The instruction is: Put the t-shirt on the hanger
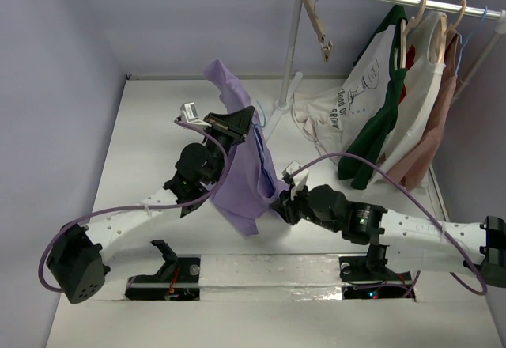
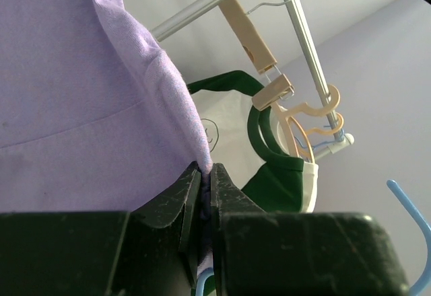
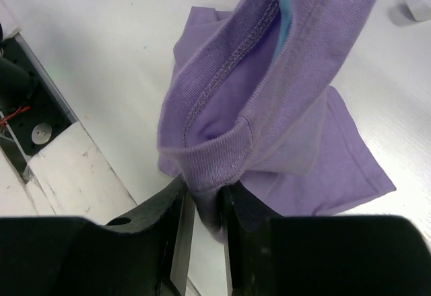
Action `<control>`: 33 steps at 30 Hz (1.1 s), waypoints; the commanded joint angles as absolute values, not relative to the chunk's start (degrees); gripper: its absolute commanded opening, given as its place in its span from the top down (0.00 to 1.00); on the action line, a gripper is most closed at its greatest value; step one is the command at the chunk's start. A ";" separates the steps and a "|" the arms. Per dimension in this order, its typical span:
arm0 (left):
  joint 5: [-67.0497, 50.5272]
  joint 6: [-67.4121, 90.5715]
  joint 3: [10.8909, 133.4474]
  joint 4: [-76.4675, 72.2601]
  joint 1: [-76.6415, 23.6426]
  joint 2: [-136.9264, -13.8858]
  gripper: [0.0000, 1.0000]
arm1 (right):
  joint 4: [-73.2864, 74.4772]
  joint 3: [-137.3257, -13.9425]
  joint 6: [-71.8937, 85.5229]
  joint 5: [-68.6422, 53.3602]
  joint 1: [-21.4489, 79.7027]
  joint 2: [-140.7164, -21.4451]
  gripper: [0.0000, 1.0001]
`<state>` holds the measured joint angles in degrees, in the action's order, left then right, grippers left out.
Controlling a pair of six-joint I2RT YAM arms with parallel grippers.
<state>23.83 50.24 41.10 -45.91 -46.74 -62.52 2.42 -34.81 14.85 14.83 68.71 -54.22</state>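
The lavender t-shirt hangs in the air over the middle of the table, its lower end trailing on the surface. My left gripper is shut on the shirt's upper edge; the left wrist view shows the fabric pinched between its jaws. The light-blue wire hanger is partly inside the shirt; its hook sticks out at the right of the left wrist view, and a strip shows inside the fabric. My right gripper is partly open around the shirt's ribbed collar, lower right of the left gripper.
A clothes rack stands at the back right with a white printed shirt, a dark green garment and pale garments on tan wooden hangers. A wooden clip hanger hangs near the pole. A wall runs behind.
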 commanded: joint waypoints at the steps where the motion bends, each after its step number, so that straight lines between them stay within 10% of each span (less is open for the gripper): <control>1: 24.44 50.62 41.57 -52.56 -46.41 -63.01 1.00 | 2.99 -38.05 14.94 20.03 69.96 -54.58 0.72; 23: 20.21 56.08 38.76 -50.89 -47.99 -60.39 1.00 | 4.38 -43.42 17.75 36.48 69.96 -63.81 0.66; 28: 21.45 54.14 40.25 -47.20 -47.99 -58.89 1.00 | 8.69 -42.11 20.99 27.35 69.96 -56.01 0.38; 33: 21.53 54.49 39.73 -47.72 -47.99 -58.80 1.00 | 13.27 -40.61 23.46 21.90 69.96 -48.26 0.34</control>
